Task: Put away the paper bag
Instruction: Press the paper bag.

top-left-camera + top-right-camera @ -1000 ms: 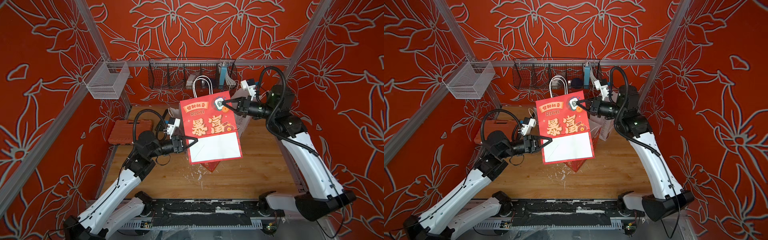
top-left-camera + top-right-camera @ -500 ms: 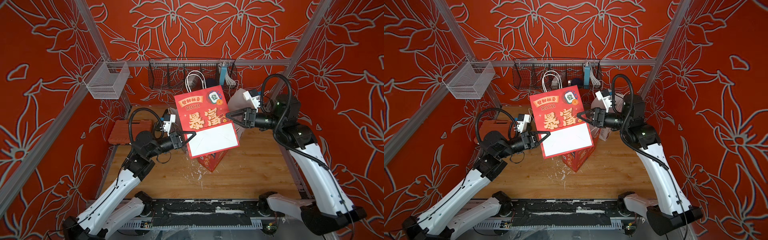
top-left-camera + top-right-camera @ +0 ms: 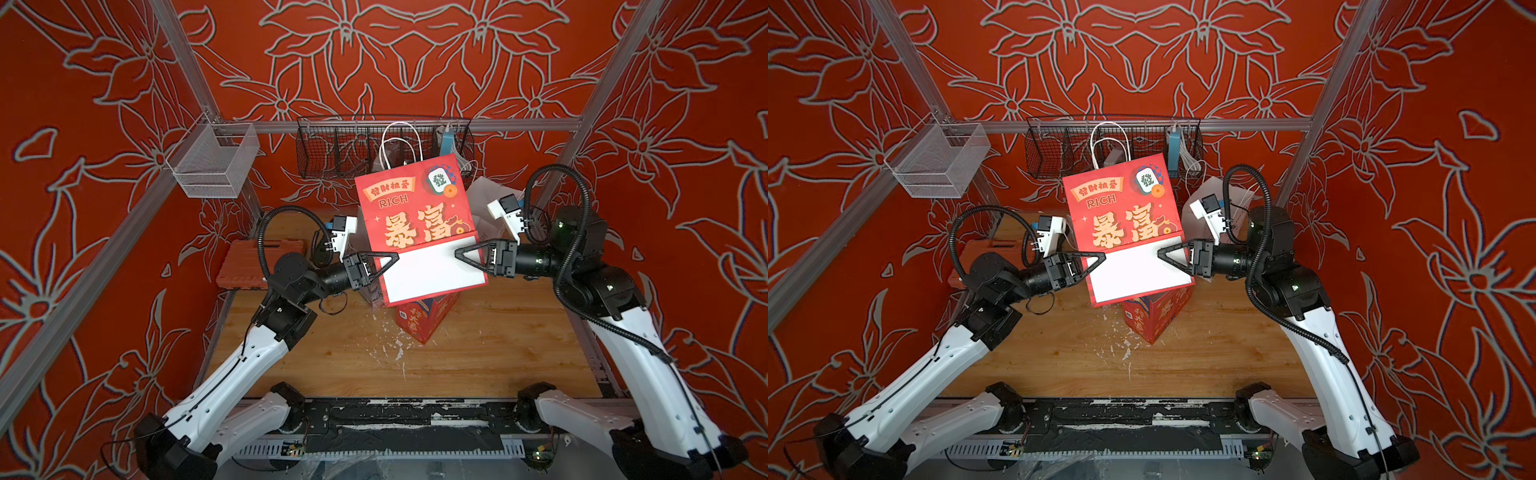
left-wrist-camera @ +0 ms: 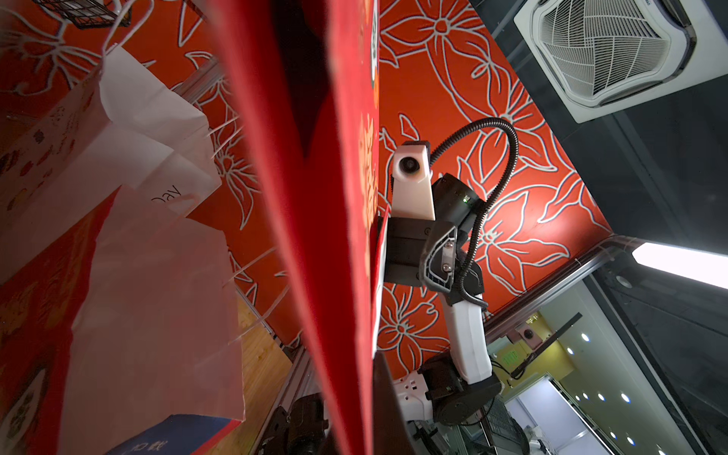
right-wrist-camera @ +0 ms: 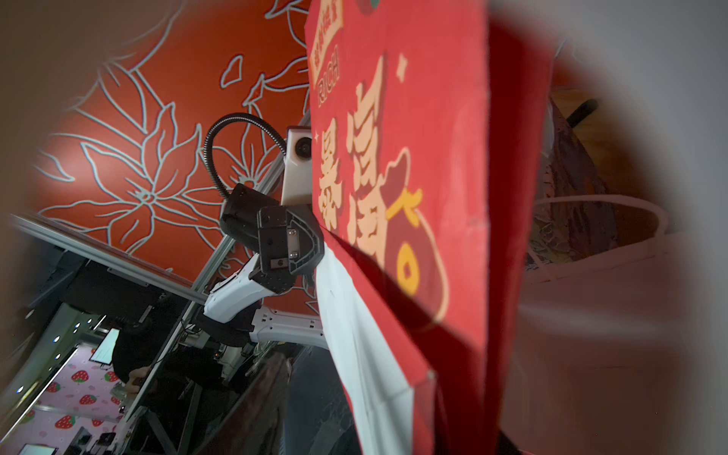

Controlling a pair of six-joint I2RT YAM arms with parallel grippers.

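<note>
The paper bag (image 3: 415,224) is red and pressed flat, printed with large gold characters, the word RICH and a mahjong tile near its 1 o'clock corner. A white panel covers its 6 o'clock end, and white cord handles loop out of the 12 o'clock end, crossing the black wire basket (image 3: 332,149) in both top views. The bag (image 3: 1125,216) hangs in the air above the tabletop (image 3: 498,332), leaning slightly toward 11 o'clock. Below its 6 o'clock edge, a second red bag (image 3: 419,318) stands on the wood.

The left arm (image 3: 257,357) rises from the base at 7 o'clock, bends at the elbow and points its wrist toward 3 o'clock. The left gripper (image 3: 392,258) is clamped tight on the bag's 9 o'clock edge, where red meets white. The right arm (image 3: 623,332) mirrors it from 5 o'clock, with its wrist aimed at 9 o'clock. The right gripper (image 3: 459,251) meets the bag's 3 o'clock edge at the same seam. In the right wrist view the bag (image 5: 413,157) passes between two blurred fingers standing apart. They do not yet press the paper.

A white paper bag (image 3: 482,195) sits behind the right wrist, at about 1 o'clock from the held bag.
</note>
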